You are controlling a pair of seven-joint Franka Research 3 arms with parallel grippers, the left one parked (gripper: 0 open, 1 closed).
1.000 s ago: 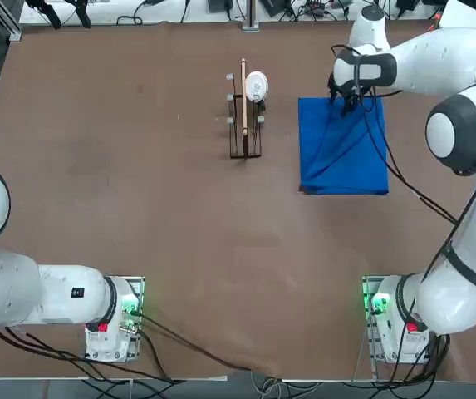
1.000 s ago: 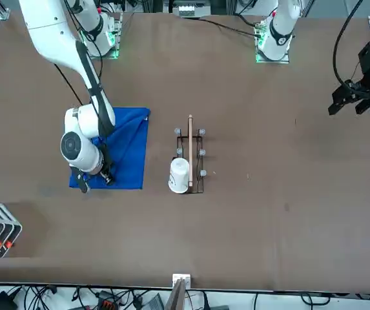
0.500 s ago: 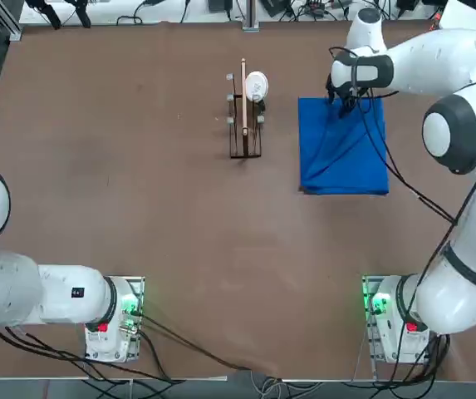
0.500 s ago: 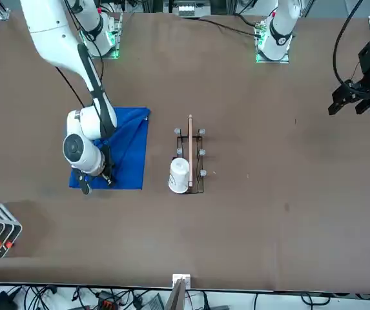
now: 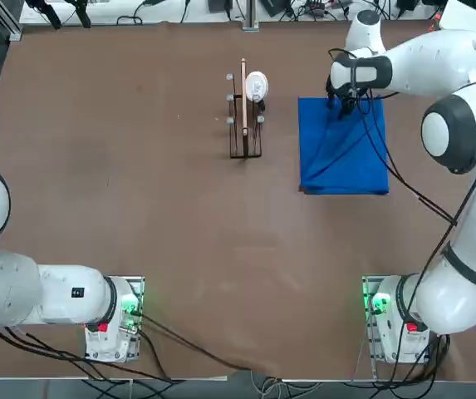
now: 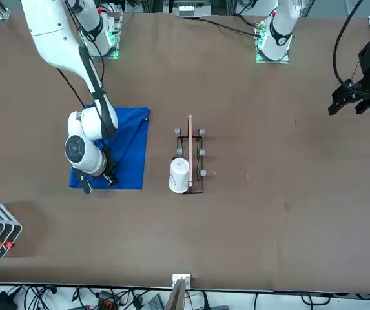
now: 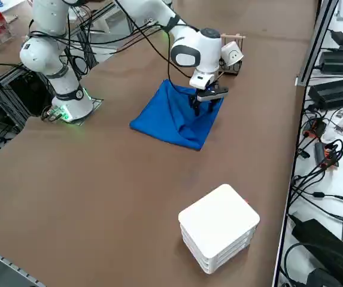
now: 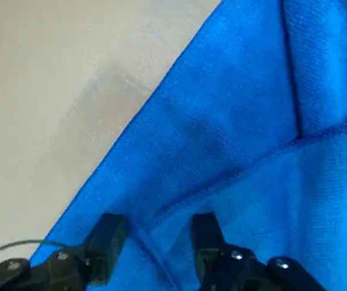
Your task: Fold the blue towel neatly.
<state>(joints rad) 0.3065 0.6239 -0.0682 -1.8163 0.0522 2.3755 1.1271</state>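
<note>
The blue towel (image 5: 341, 154) lies folded over on the brown table at the far right, with a diagonal crease across its top layer (image 8: 234, 121). My right gripper (image 5: 343, 104) is down at the towel's far edge, near the corner farthest from the arms' bases. In the right wrist view the gripper (image 8: 155, 233) is open, with its black fingers (image 8: 108, 237) resting on the cloth on either side of a hemmed edge of the upper layer. The same towel shows in the front view (image 6: 130, 155) and the right side view (image 7: 171, 119), with the gripper (image 7: 202, 107) over its far edge.
A small wooden rack (image 5: 244, 125) with a white round object (image 5: 256, 84) at its far end stands just left of the towel. A white box (image 7: 219, 227) sits on the table beyond the towel, toward the front camera's side.
The gripper's fingers have drawn a little closer together over the towel's edge and the wrist has shifted slightly. The towel lies as before.
</note>
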